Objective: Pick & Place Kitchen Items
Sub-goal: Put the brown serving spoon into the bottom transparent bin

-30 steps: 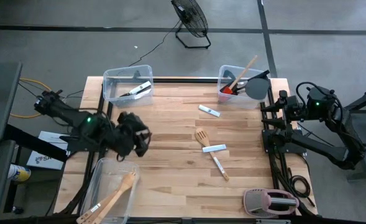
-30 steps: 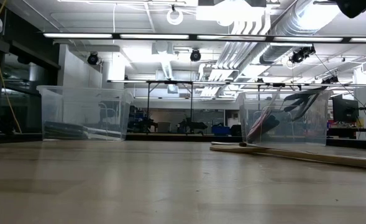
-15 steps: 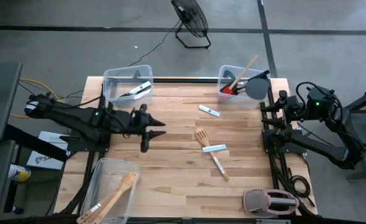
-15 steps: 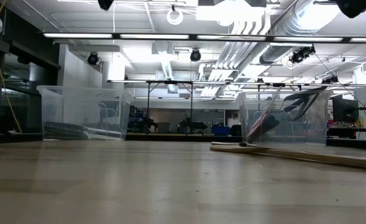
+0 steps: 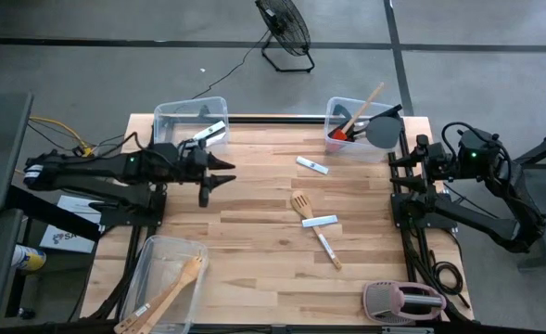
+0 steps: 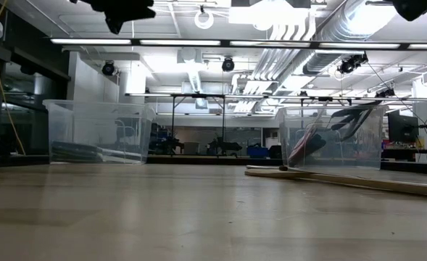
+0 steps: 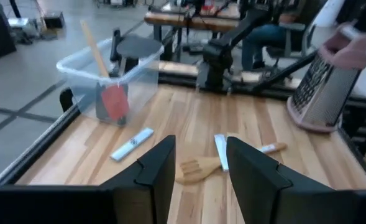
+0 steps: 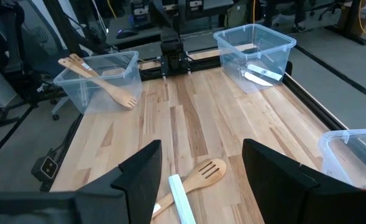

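Both arms are black throughout, built of slim tubular links with bulky joint housings. A small green light glows on the left arm (image 5: 132,160) and on the right arm (image 5: 469,155). Black cables loop around the right arm's joints. Gripper fingers (image 7: 155,171) are matte black, flat-faced and angular.

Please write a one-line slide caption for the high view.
Left gripper hovers with open jaws near the clear plastic bin; forked wooden turner lies mid-table.

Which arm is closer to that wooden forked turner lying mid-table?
Left. Its gripper hovers over the table left of the forked turner; the right gripper waits at the far right edge.
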Action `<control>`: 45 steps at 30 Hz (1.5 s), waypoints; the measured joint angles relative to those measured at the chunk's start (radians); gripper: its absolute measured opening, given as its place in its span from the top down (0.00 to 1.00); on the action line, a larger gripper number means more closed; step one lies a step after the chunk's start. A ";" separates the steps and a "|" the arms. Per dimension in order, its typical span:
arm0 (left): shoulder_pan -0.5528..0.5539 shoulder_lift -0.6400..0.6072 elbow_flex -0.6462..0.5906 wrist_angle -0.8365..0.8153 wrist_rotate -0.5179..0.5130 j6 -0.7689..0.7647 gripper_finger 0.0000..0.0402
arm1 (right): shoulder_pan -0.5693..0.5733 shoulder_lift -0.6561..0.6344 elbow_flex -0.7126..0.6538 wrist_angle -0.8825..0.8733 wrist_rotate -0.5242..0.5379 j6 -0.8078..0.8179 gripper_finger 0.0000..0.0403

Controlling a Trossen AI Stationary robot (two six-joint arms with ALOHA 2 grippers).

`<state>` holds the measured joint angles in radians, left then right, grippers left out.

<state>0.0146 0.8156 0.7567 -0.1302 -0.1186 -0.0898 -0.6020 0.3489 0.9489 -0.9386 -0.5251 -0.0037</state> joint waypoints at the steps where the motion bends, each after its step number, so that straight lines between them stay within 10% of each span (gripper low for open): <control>1: 0.005 -0.007 0.000 0.007 0.005 -0.003 0.65 | 0.000 0.000 0.000 0.000 0.000 0.000 0.47; 45: 0.005 -0.008 0.001 0.000 -0.003 -0.020 0.65 | 0.000 0.000 0.000 0.099 0.155 -0.252 0.47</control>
<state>0.0196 0.8074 0.7574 -0.1299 -0.1219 -0.1101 -0.6021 0.3489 0.9493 -0.8400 -0.3705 -0.2558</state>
